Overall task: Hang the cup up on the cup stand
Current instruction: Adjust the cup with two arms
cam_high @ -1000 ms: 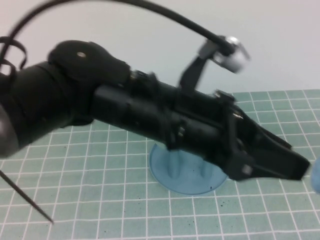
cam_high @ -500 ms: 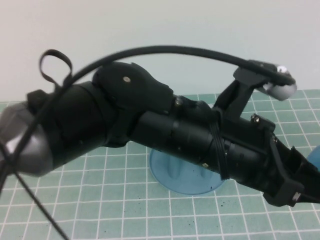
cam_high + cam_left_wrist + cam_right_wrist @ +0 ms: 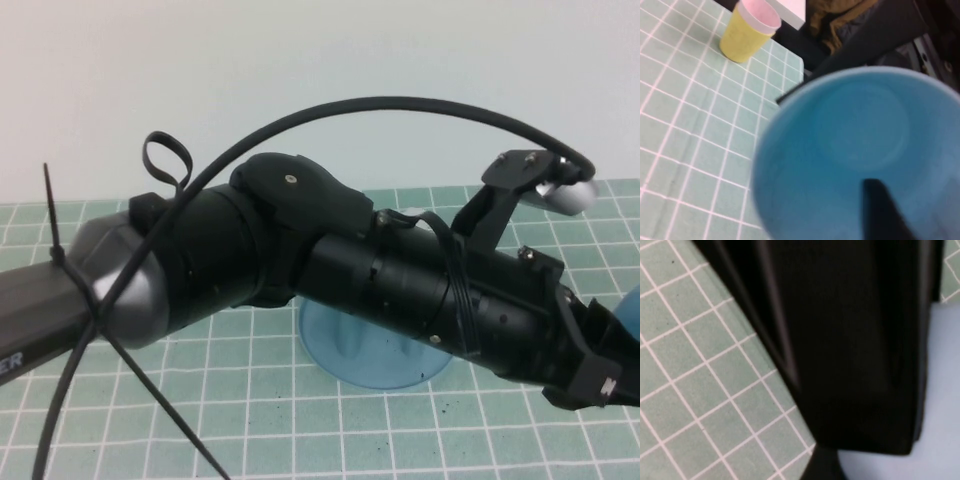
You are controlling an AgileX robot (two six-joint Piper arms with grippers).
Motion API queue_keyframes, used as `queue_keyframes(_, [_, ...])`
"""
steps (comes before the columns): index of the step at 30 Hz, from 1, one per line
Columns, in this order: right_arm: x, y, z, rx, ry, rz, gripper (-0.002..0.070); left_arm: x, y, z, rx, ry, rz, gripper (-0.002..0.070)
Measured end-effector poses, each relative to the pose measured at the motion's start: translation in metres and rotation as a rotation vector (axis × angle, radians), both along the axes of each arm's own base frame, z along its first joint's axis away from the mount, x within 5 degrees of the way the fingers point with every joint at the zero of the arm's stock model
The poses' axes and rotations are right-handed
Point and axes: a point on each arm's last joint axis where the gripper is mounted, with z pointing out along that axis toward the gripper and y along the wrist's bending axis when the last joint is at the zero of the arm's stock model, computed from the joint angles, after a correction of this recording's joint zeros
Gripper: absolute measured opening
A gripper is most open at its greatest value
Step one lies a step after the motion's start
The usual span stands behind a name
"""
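Note:
The light blue cup [image 3: 626, 312] shows at the far right edge of the high view, partly behind my left gripper [image 3: 598, 374]. In the left wrist view the cup [image 3: 855, 135] fills the picture with its mouth toward the camera. One dark finger [image 3: 884, 210] is inside it against the wall, and the gripper is still closing on the rim. The cup stand's round blue base [image 3: 352, 352] sits mid-table under the left arm, with its pegs and white knobs hidden. My right gripper is out of the high view, and its wrist view shows a black mass [image 3: 850, 340] and a pale blue object over the mat.
A pale yellow-green cup [image 3: 746, 31] with a pinkish inside stands upright on the green grid mat [image 3: 685, 130] near its far edge. The left arm [image 3: 300, 260] and its cable span most of the high view, covering the stand.
The left arm has stretched further right and its elbow has come into view. The blue cup at the right edge now sits higher in the picture than a second ago.

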Motion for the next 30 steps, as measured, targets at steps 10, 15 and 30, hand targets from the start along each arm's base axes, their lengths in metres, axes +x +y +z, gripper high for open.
queue_keyframes(10, [-0.002, 0.000, -0.004, -0.006, 0.051, -0.019, 0.0662, 0.003, -0.004, -0.008, -0.002, -0.006, -0.023, 0.0027])
queue_keyframes(15, [-0.002, 0.000, -0.004, 0.024, 0.066, -0.056, 0.0688, 0.004, -0.005, -0.010, -0.002, 0.003, -0.014, 0.0011])
queue_keyframes(30, [-0.025, -0.030, 0.012, 0.008, -0.017, -0.265, 0.0693, 0.047, 0.024, -0.007, -0.046, 0.008, 0.132, 0.0010])
